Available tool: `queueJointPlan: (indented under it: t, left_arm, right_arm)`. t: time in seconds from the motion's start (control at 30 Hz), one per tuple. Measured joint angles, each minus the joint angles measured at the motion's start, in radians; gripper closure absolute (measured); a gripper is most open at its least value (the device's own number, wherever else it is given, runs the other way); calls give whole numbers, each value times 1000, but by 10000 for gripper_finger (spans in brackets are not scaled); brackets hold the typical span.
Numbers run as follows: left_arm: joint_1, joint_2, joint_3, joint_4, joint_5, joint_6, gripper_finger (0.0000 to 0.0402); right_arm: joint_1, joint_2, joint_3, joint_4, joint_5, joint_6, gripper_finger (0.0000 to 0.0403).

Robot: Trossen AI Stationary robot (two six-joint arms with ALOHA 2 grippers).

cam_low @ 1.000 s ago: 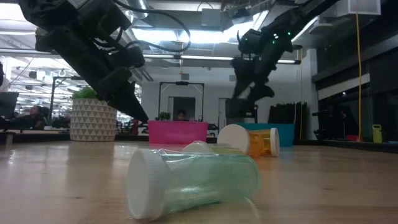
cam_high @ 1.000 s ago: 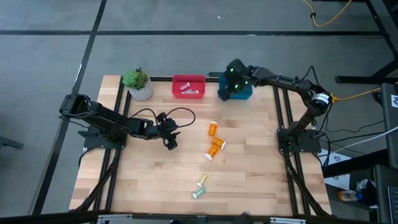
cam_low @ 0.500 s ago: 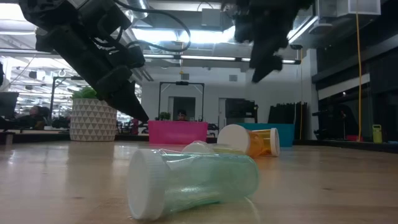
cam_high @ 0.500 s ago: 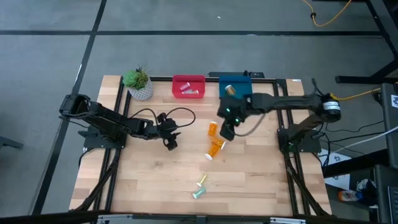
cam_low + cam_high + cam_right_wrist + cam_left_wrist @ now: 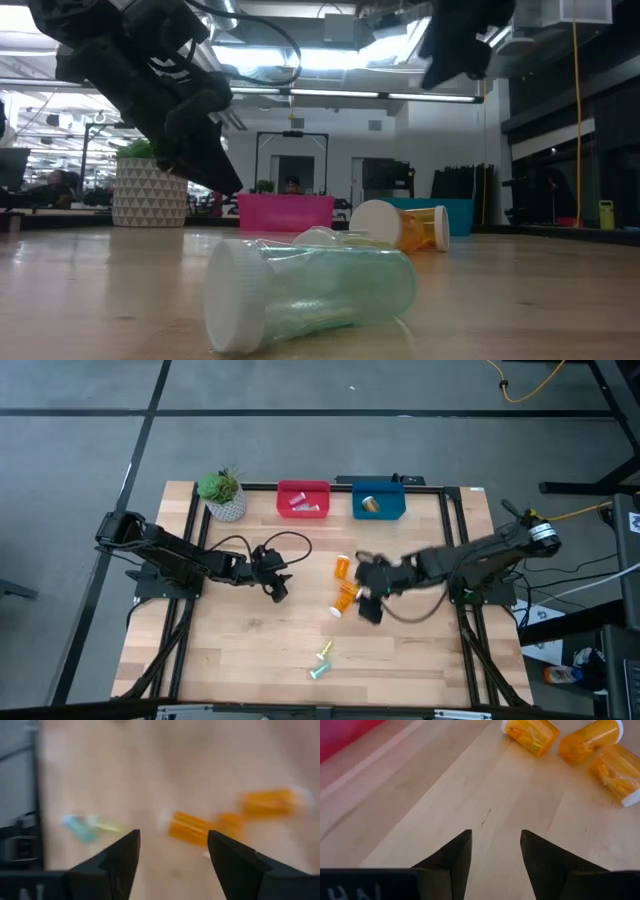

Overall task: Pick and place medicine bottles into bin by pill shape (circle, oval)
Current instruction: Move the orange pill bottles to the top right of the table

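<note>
Three orange bottles with white caps lie on their sides mid-table: one [image 5: 343, 567] alone, and two together [image 5: 346, 599]. A yellow-green vial [image 5: 325, 652] and a teal vial [image 5: 318, 671] lie nearer the front edge. Another orange bottle [image 5: 370, 504] lies in the blue bin [image 5: 378, 512]. My right gripper [image 5: 368, 608] is open and empty, above the table just right of the orange pair. Its wrist view shows the orange bottles [image 5: 190, 827] and the teal vial [image 5: 77, 827] beyond its fingers. My left gripper [image 5: 276, 586] is open and empty, left of the orange bottles [image 5: 530, 730].
A red bin [image 5: 303, 499] holding pale vials stands at the far edge beside the blue bin. A potted plant [image 5: 222, 493] stands at the far left corner. A black cable [image 5: 290, 540] loops by the left gripper. Bare wood lies at the front left and right.
My right gripper has swung from above the blue bin toward the near edge, ending beside the orange bottles mid-table. An orange bottle shows in the blue bin since the gripper left it. The bottles on the table have not moved.
</note>
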Motion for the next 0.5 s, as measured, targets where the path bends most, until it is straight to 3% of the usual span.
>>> queueJointPlan:
  t: [0.27,0.37,0.5]
  left_arm:
    - [1,0,0,-1,-8,13,239]
    - [1,0,0,-3,-8,13,239]
    - [1,0,0,-4,-8,8,239]
  right_arm:
    - [157,205,-115,623,-84,-13,170]
    - [197,345,-31,654,-120,-66,170]
    - [230,499,157,489,-194,-176,170]
